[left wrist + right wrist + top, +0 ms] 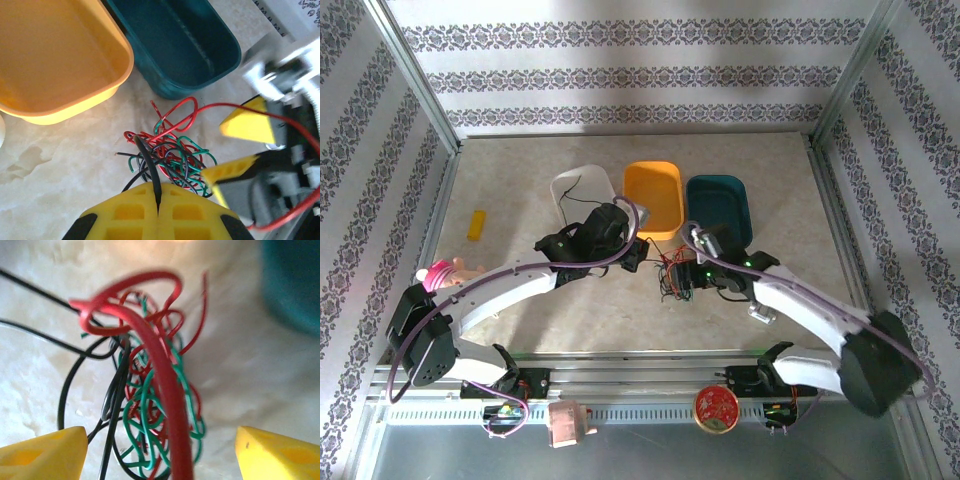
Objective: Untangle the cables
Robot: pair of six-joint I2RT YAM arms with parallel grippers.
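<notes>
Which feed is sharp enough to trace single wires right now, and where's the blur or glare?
Left wrist: the cables are crisp, as is the black cable in the shut left pincer; the right pincer is smeared. Right wrist: soft throughout, the nearest red cable a blur, table washed out at top. Top external: evenly lit, cables too small to separate.

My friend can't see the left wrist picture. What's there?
The left gripper pinches one black cable from a tangle of red, green and black cables, the open right gripper beside it. Behind sit an orange bin and teal bin.
</notes>
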